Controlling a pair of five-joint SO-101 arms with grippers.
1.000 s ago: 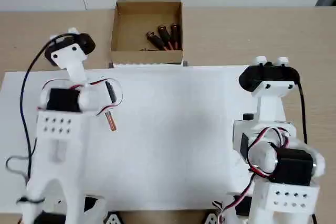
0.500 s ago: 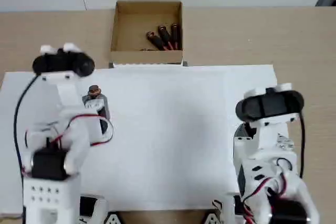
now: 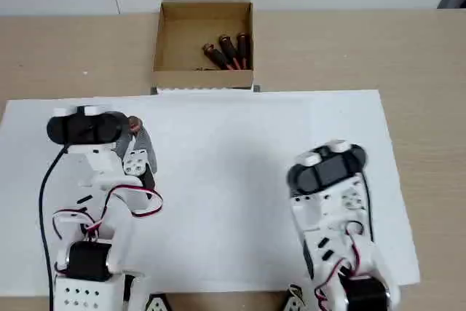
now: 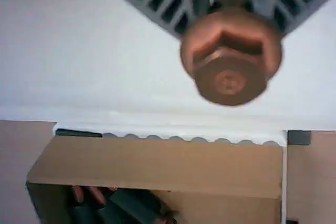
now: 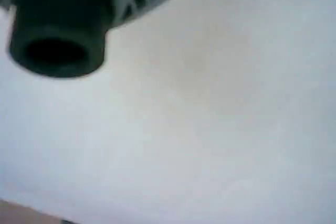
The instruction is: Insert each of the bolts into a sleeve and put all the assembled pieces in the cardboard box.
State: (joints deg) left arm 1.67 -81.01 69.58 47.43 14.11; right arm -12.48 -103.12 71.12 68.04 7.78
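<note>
- Copper-coloured, hex-headed metal bolt [image 4: 229, 59] is pinched between the grey ribbed jaws of the left arm [image 3: 102, 172]. Its head points upward. From above, the bolt sits at that arm's tip, over the left side of the white paper sheet [image 3: 240, 180].
- The black, hollow cylindrical sleeve [image 5: 56, 43] is clamped in the jaws of the right arm [image 3: 331, 202], with its open end showing above the sheet. This arm stands on the right, well apart from the left arm.
- 4 dark assembled pieces [image 3: 227, 50] lie in the box. The box rests on the light wooden desk [image 3: 364, 49], just beyond the sheet's far edge.
- Risk: the bolt and sleeve are far apart and not lined up. If they meet at an angle, the bolt's tip would likely catch the sleeve's rim and jam.
- Risk: a hard push against that rim could twist either part in its jaws. A loosened bolt or sleeve would drop and probably roll across the sheet.
- Risk: the bolt's head sticks out past the jaws, so the hold may be shallow.
</note>
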